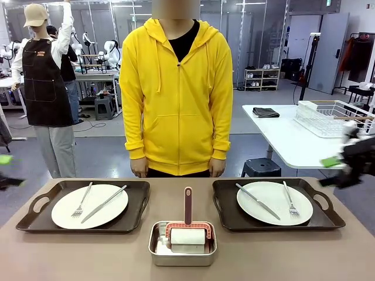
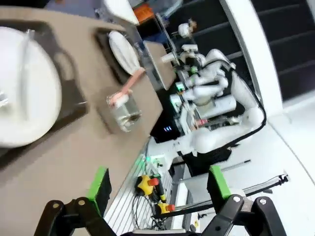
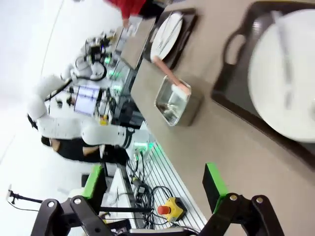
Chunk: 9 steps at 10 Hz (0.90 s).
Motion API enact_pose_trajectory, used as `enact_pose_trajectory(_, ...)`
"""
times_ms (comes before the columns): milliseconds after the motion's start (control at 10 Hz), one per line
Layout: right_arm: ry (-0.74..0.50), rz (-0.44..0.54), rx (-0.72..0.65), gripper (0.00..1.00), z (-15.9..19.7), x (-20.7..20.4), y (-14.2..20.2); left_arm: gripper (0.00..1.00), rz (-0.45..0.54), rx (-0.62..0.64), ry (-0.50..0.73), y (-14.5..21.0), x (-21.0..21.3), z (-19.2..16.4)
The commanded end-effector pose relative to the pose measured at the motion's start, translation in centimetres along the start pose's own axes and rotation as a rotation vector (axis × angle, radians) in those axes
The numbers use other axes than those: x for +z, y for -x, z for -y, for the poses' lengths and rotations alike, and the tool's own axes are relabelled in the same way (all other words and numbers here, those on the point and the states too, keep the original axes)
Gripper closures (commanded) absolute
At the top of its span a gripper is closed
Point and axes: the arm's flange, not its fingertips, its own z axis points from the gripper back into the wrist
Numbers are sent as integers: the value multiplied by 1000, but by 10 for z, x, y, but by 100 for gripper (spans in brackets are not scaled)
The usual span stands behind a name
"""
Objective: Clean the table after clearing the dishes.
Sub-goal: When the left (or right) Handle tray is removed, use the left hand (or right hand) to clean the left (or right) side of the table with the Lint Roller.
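On the beige table [image 1: 263, 257] lie two dark trays. The left tray [image 1: 35, 219] carries a white plate [image 1: 96, 213] with a knife and fork. The right tray [image 1: 225, 213] carries a second plate [image 1: 266, 193] with cutlery. My left gripper [image 1: 6, 171] hovers blurred at the left edge, off the table's corner. My right gripper [image 1: 345, 165] hangs beyond the right corner. The left wrist view shows my left gripper [image 2: 160, 184] open and empty past the table edge, with a plate [image 2: 24, 93] ahead. My right gripper [image 3: 153, 186] is likewise open and empty, its plate [image 3: 285, 73] off to the side.
A small steel pan [image 1: 183, 254] with a red-handled roller [image 1: 187, 234] sits at the front middle between the trays. A person in a yellow hoodie [image 1: 179, 93] stands at the far edge, hands down. A white table with a wire rack [image 1: 328, 117] stands at the right.
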Motion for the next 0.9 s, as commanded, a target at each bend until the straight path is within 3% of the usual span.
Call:
enact_pose_trajectory(0,-17,123,-53,0,28,75,38,0,43,43,-112,35,55,-10)
enact_pose_trajectory(200,-53,271,-75,0,44,127,91,0,168,-18,-149,83,95,-5)
enact_pose_trajectory(300,-62,323,-83,0,51,140,107,0,190,26,-167,97,106,-8)
enact_pose_trajectory(400,-62,348,-95,0,53,144,110,0,238,22,-165,98,108,-5)
enact_pose_trajectory(600,-33,315,-98,0,52,138,96,0,236,46,-195,86,104,-7)
enact_pose_trajectory(700,-48,352,-127,0,55,150,123,0,214,36,-169,103,117,-4)
enact_pose_trajectory(800,-48,352,-127,0,55,150,123,0,214,36,-169,103,117,-4)
